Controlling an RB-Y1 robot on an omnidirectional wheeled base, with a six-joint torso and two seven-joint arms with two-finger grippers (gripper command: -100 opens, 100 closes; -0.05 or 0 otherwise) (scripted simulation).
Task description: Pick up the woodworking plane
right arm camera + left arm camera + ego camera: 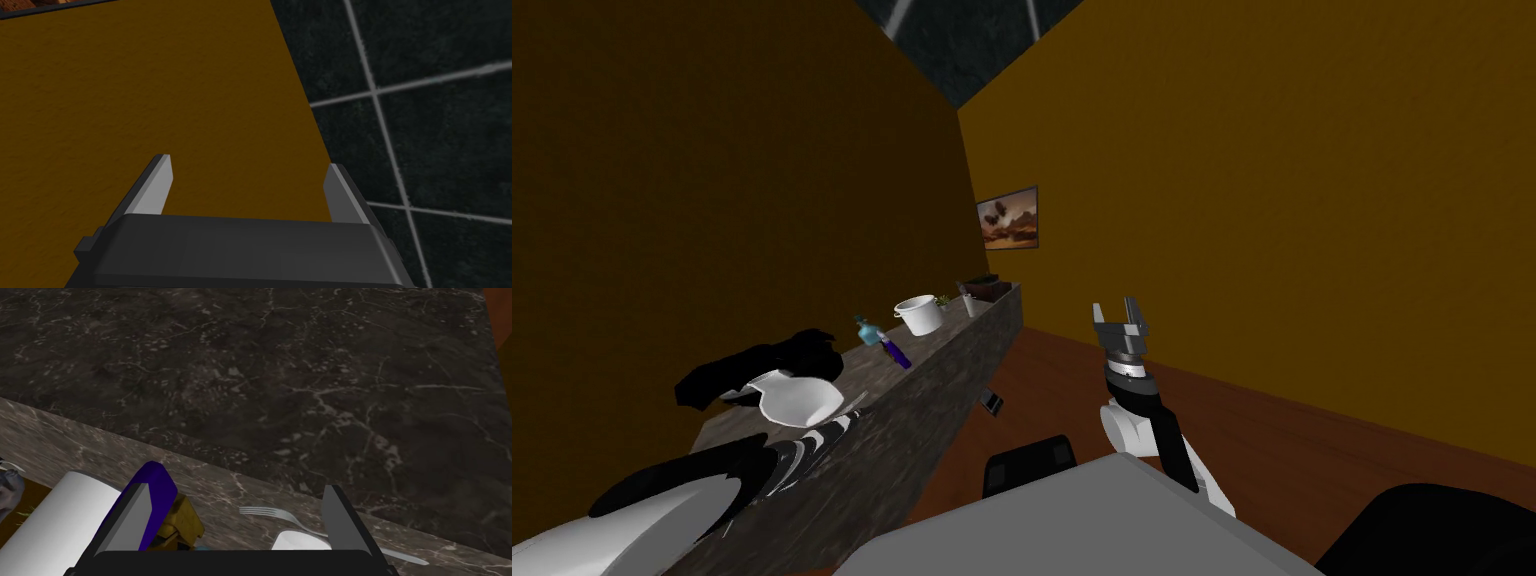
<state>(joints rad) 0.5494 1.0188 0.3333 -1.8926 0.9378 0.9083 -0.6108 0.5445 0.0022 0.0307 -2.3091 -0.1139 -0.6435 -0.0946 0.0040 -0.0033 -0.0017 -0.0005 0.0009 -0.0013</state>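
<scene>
The left hand [237,486] has its fingers apart and clamps nothing. The woodworking plane [160,498], as I read it, is the yellow-brown block behind the purple piece at the lower left of the left wrist view. It lies on the table [65,443] some way beyond the fingers, touching neither, well off the middle of the gap.

That distance is the main risk. If the fingers come together from here, they will close short of the plane. The table's front edge runs just beyond the fingertips, so a pushed plane could slide toward it and drop to the floor.

Other things crowd the spot. A fork [280,517] lies between the fingers nearer the right one, with a white bowl [800,402] beside it, and a closing finger may drag either along. A teal bottle [864,330] stands just beside the plane and looks easy to tip. A white pot [919,316] sits farther along the table, toward the head view's centre.

The right hand [1120,322] is raised right of centre in the head view, fingers apart and holding nothing.
</scene>
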